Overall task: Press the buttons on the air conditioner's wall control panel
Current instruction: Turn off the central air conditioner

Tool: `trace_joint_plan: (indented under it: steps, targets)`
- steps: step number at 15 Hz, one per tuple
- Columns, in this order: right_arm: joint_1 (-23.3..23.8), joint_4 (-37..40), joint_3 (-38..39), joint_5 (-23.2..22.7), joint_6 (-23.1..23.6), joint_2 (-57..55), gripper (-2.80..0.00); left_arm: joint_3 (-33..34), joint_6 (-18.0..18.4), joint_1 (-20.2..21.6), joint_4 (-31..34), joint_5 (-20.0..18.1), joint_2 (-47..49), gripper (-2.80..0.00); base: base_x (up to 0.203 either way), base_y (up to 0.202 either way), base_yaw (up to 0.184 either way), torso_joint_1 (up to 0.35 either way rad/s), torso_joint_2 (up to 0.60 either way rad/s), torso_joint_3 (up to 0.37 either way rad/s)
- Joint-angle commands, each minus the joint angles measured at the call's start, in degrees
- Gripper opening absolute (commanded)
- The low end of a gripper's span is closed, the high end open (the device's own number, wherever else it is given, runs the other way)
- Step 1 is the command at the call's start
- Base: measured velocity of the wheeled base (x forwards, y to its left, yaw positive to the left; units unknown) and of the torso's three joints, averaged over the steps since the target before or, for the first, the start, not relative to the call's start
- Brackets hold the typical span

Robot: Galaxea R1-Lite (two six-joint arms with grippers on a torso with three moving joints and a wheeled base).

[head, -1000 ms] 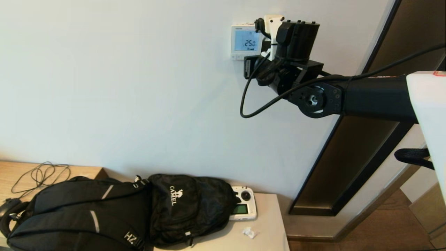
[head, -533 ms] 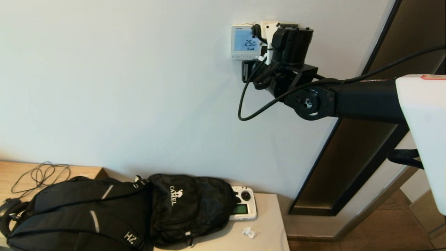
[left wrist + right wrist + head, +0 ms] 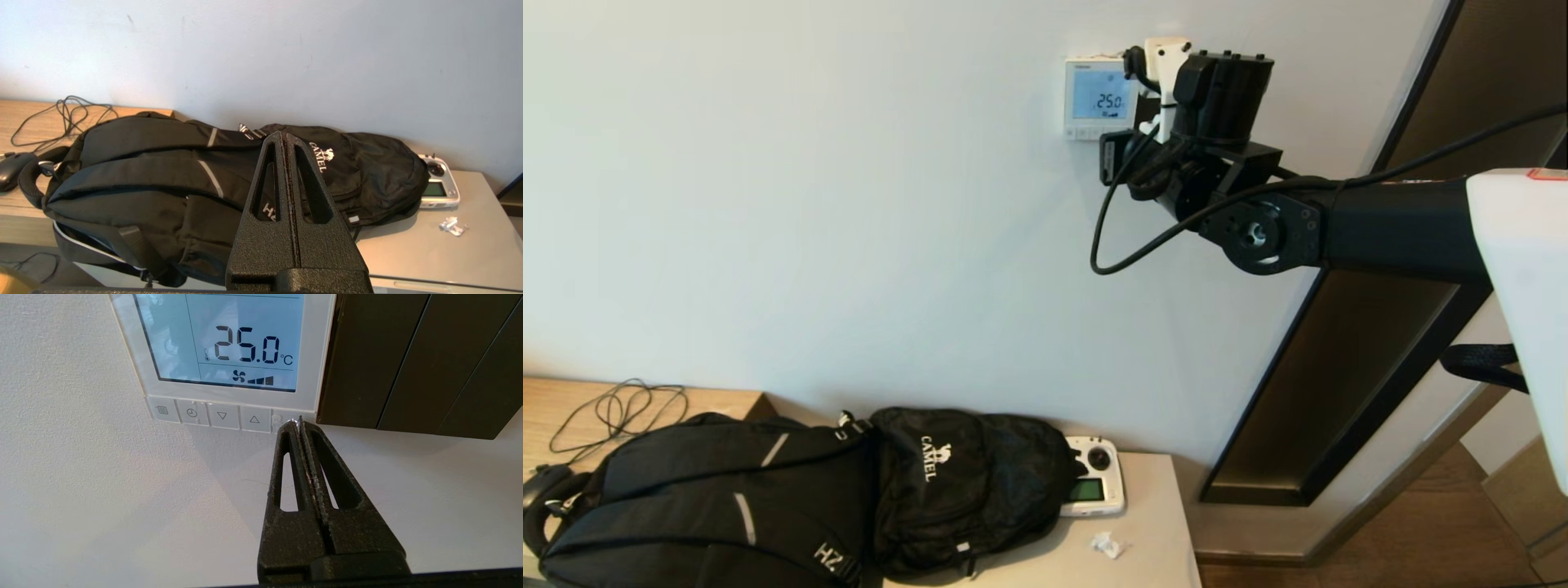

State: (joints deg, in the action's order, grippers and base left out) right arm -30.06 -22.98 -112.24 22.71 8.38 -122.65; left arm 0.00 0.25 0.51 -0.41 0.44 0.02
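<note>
Right pincer [image 3: 299, 421], fingers pressed together, is raised again after a dip, tip at the rightmost of the buttons [image 3: 222, 415] under the wall control panel [image 3: 1094, 96]; contact seemingly made, display unchanged at 25.0.

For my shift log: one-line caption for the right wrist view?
Right gripper, jaws shut, tip at the rightmost of the buttons on the wall control panel reading 25.0 °C.

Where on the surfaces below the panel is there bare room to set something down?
The pale grey tabletop is bare right of the white handheld controller, around a small crumpled white scrap. The black backpack crowds everything leftward; the wooden shelf holds a looped black cable.
</note>
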Motion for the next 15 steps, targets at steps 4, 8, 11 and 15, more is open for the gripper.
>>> trace_joint_plan:
  steps: [4, 8, 11, 15]
  targets:
    - [1.15, -0.05, -0.09, 0.05, 0.24, -1.28, -2.8, 0.0, 0.01, 0.02, -0.02, 0.0, -0.02, -2.8, 0.0, 0.0, 0.0, 0.0, 0.0, 0.0]
    - [1.23, 0.04, -0.09, -0.39, 0.24, -1.45, -2.8, 0.0, 0.01, 0.02, -0.02, 0.0, -0.02, -2.8, 0.0, 0.0, 0.0, 0.0, 0.0, 0.0]
    - [0.97, -0.13, -0.09, -0.39, 0.32, -0.71, -2.8, 0.0, 0.01, 0.02, -0.02, 0.06, -0.02, -2.8, 0.0, 0.0, 0.0, 0.0, 0.0, 0.0]
    - [0.42, -0.27, 0.73, 0.2, 0.4, 0.6, -2.8, 0.0, 0.09, 0.02, -0.02, 0.07, -0.02, -2.8, 0.0, 0.0, 0.0, 0.0, 0.0, 0.0]
